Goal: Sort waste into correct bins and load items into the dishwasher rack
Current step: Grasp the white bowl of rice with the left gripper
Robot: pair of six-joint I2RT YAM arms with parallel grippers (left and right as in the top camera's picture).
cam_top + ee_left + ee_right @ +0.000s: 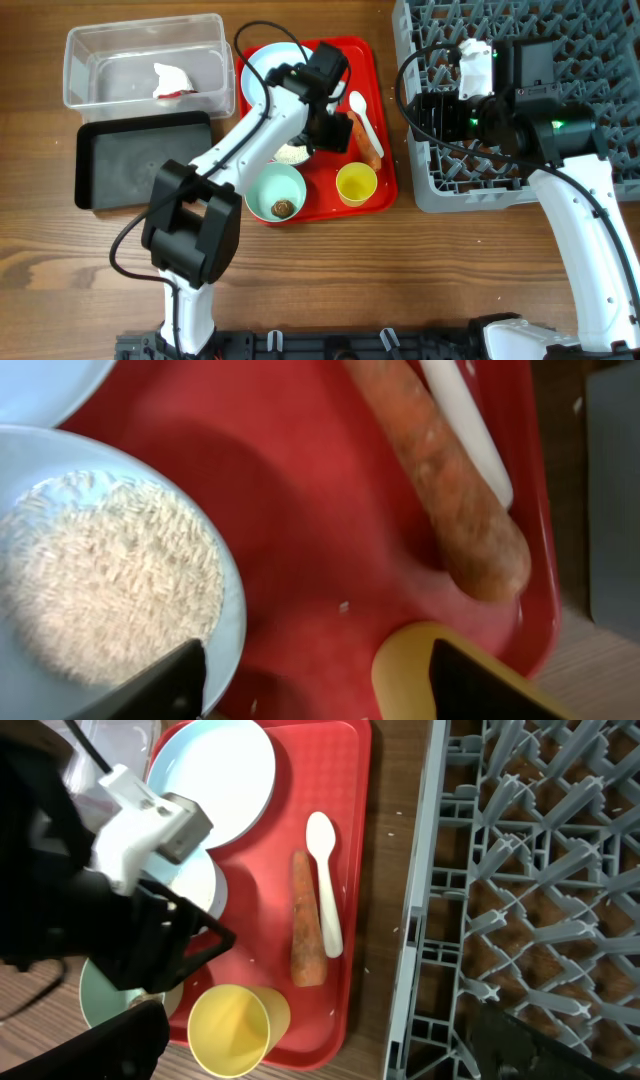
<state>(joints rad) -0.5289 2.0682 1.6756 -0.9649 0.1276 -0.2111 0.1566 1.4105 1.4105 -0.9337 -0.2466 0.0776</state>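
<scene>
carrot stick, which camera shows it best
Right wrist: the carrot stick lies whole and unobstructed on the red tray beside the white spoon. Left wrist is closer but crops its upper end. Overhead shows it small, partly hidden behind the left arm.

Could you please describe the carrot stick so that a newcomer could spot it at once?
Find the flat red tray in the middle of the table, left of the grey rack. Near its right edge lies the carrot stick, alongside the white spoon; it alone is orange and rough.
</scene>
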